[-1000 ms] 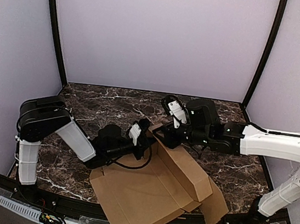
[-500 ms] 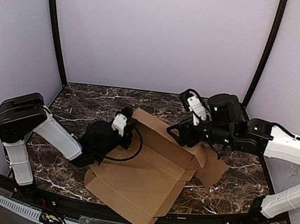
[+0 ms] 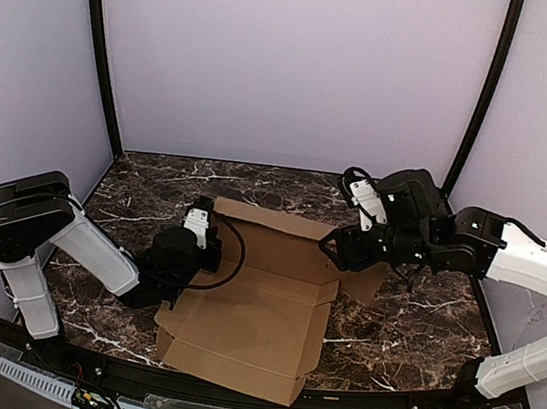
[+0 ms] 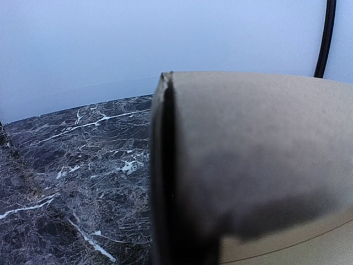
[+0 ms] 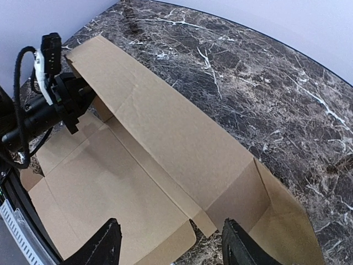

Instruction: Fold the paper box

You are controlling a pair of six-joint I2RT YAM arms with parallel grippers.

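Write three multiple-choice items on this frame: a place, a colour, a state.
1. Where is the left gripper?
A. At the paper box's far-left corner.
B. At its near edge.
C. Off the table.

2. What colour is the paper box?
A. White.
B. Brown.
C. Blue.

3. How is the right gripper?
A. Shut on the box.
B. Shut on a cable.
C. Open, holding nothing.

Answers:
1 A, the top view shows it at that corner.
2 B, it is plain brown cardboard.
3 C, its fingers stand apart above the box.

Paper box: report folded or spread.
Mostly spread: the paper box lies flat and open, only its far panel tilted up.
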